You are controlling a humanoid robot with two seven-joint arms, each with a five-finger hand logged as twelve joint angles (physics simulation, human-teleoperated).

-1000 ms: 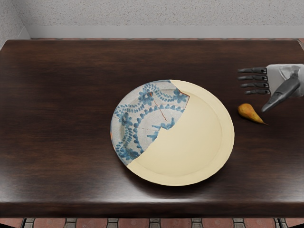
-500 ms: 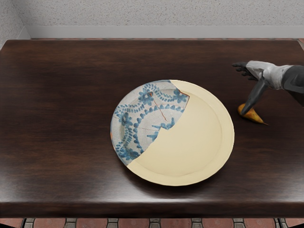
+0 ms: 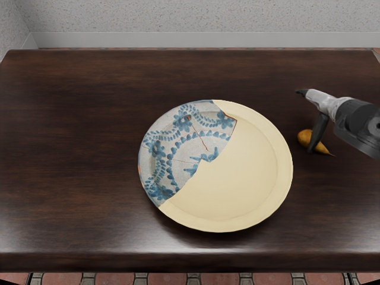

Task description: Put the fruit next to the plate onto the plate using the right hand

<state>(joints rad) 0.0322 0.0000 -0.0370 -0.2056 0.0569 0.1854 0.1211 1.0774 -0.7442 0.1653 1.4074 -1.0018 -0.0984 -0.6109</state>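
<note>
One head camera looked down at a slant from the table's [image 3: 89,225] near edge toward the back wall [image 3: 178,18] — close enough that the tabletop nearly filled the frame, stretching left of the right hand's [image 3: 326,104] fingers [image 3: 318,127].

Even, soft light, sharp render; faint sheen on the dark table [image 3: 89,119], weak shadows
</note>
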